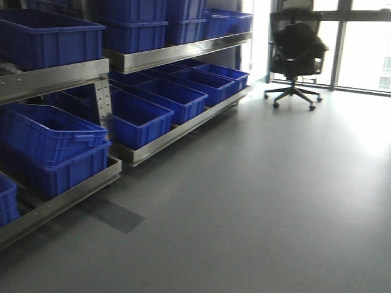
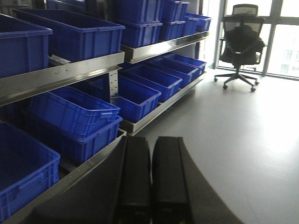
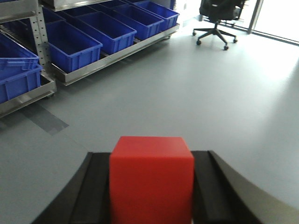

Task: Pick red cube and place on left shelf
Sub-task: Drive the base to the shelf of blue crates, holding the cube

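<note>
Grey floor (image 1: 275, 201) fills most of the front and right wrist views, smooth and faintly shiny, with bright windows (image 1: 360, 49) at the upper right of the front view and a black office chair (image 1: 296, 55) standing before them. Along the left side of the frame runs a steel rack loaded with blue crates (image 1: 137, 119), some stacked one on another. The left shelf (image 2: 70, 73), a brushed-steel level with a flat front rail, crosses the left part of the left wrist view, with crates above and below it.

The red cube (image 3: 152, 179) sits at the lower centre of the right wrist view, clamped in the right gripper (image 3: 152, 158): its black fingers (image 3: 96, 186) press against the cube's two sides. The cube hangs over bare floor, well apart from the rack, which shows at the upper left of that view.

The left gripper (image 2: 151, 140), at the bottom centre of its own view, has its fingers drawn together side by side, with only a thin seam and nothing between them.
</note>
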You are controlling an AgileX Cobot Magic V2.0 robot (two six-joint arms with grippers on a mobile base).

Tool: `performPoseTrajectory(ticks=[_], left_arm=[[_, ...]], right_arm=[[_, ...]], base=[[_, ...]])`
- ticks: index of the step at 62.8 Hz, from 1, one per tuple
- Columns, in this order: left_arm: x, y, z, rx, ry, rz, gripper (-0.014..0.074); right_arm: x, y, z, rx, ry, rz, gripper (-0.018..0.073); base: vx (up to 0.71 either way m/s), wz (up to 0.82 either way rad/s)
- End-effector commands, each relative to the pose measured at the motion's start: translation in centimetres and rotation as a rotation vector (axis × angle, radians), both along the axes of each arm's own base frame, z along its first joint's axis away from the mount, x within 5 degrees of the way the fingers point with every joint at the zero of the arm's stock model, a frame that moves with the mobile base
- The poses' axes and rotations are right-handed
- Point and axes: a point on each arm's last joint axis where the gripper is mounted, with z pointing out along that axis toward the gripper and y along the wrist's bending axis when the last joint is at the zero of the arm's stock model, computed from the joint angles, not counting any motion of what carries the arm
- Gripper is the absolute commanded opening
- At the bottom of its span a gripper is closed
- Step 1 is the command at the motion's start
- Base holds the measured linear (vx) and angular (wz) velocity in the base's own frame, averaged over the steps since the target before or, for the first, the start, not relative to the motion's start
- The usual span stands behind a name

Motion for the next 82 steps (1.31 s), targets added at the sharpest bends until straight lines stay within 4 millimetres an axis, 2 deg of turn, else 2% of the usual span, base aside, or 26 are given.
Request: performPoseTrajectory(ticks=[1,29,66,82], left_arm=[[-0.02,0.08,0.07,-0.014,-0.076,0.008,0.0101],[-0.02,0.08,0.07,-0.014,-0.076,0.008,0.0101],[-0.02,0.08,0.07,-0.014,-0.076,0.008,0.0101],[-0.02,0.08,0.07,-0.014,-0.076,0.008,0.0101]], right_arm=[[0.13,0.12,1.52,-0.021,-0.098,0.016,0.0065],[0.13,0.12,1.52,-0.021,-0.098,0.016,0.0065],[0.13,0.11,1.51,-0.023,-0.098,0.017,0.0065],[0.14,0.11,1.52,-0.023,-0.099,0.017,0.0065]], base=[[0.71,0.56],[0.65,0.58],[0.55,0.82],[0.39,0.44]])
